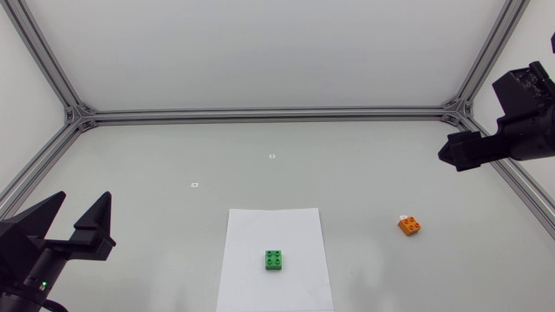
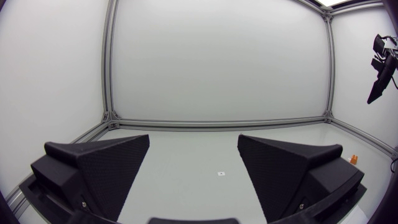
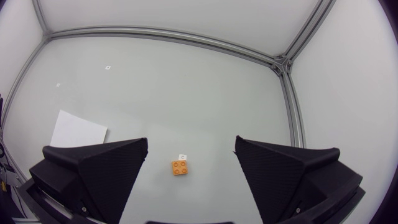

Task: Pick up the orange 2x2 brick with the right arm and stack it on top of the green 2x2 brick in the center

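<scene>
Fingers [image 1: 95, 224] of the left gripper [image 1: 76, 212] are spread wide in the head view, well above the near left part of the table [image 1: 173, 147]. The green 2x2 brick [image 1: 274, 259] sits on a white sheet of paper [image 1: 295, 227], well apart from those fingers, toward the middle. The right gripper [image 1: 449, 156] hangs at the far right. The orange 2x2 brick [image 1: 410, 225] lies on the table nearer than its tips, not touching them. A tiny white tag [image 1: 403, 217] is just beside the brick.

In the left wrist view, the left gripper [image 2: 194, 168] has its two fingers [image 2: 106, 168] wide open. A small white mark [image 2: 220, 173] lies on the table ahead, between them. The orange 2x2 brick [image 2: 354, 158] is far off beyond one finger, and the right arm [image 2: 379, 68] hangs in the air above it.

In the right wrist view, the right gripper [image 3: 191, 168] has its fingers [image 3: 286, 171] wide apart too, pinching nothing. The orange 2x2 brick [image 3: 180, 167] lies on the table under the gap between them, touching neither. The tiny white tag [image 3: 182, 156] is just beside it. The white sheet of paper [image 3: 78, 132] lies off beyond one finger.
</scene>
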You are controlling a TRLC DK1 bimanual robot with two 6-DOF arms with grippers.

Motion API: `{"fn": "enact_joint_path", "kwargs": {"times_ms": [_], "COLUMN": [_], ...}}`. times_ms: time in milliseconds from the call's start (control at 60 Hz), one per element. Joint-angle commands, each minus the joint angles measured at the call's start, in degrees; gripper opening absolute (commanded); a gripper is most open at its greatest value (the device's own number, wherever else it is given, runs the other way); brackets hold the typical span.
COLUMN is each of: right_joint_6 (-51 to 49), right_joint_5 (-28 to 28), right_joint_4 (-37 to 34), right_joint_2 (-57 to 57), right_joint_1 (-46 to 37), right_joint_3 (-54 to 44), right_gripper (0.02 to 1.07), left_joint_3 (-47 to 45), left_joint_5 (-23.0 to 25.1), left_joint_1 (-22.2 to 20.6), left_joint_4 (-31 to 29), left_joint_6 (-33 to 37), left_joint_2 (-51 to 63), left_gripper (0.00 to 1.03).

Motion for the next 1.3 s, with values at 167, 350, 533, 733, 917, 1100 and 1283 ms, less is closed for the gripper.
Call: {"fn": "enact_joint_path", "kwargs": {"times_ms": [167, 350, 533, 733, 917, 1100, 1283], "right_joint_6": [-5.88, -9.48, -10.63, -10.36, -9.57, -8.87, -8.08], "right_joint_5": [0.62, 0.62, 0.97, 1.06, 1.59, 1.85, 1.85], "right_joint_4": [-5.01, -8.88, -9.84, -9.05, -5.18, -2.2, 0.44], "right_joint_2": [7.67, 13.03, 16.63, 22.87, 27.0, 30.7, 33.86], "right_joint_1": [-0.33, -0.59, -0.95, -1.21, -0.51, -0.24, -0.33], "right_joint_3": [2.43, 2.26, 1.38, -0.64, -2.75, -3.89, -4.51], "right_gripper": [1.02, 1.02, 1.02, 1.02, 1.02, 1.02, 1.02], "left_joint_3": [-2.35, -2.35, -2.35, -2.35, -2.35, -2.35, -2.35], "left_joint_5": [0.25, 0.25, 0.25, 0.25, 0.25, 0.25, 0.25], "left_joint_1": [0.16, 0.16, 0.16, 0.16, 0.16, 0.16, 0.16], "left_joint_4": [-0.84, -0.84, -0.76, -0.84, -0.84, -0.84, -0.84], "left_joint_6": [0.73, 0.73, 0.73, 0.73, 0.73, 0.73, 0.73], "left_joint_2": [-0.45, -0.45, -0.45, -0.45, -0.45, -0.45, -0.45], "left_gripper": [0.99, 0.99, 0.99, 0.99, 0.99, 0.99, 0.99]}}
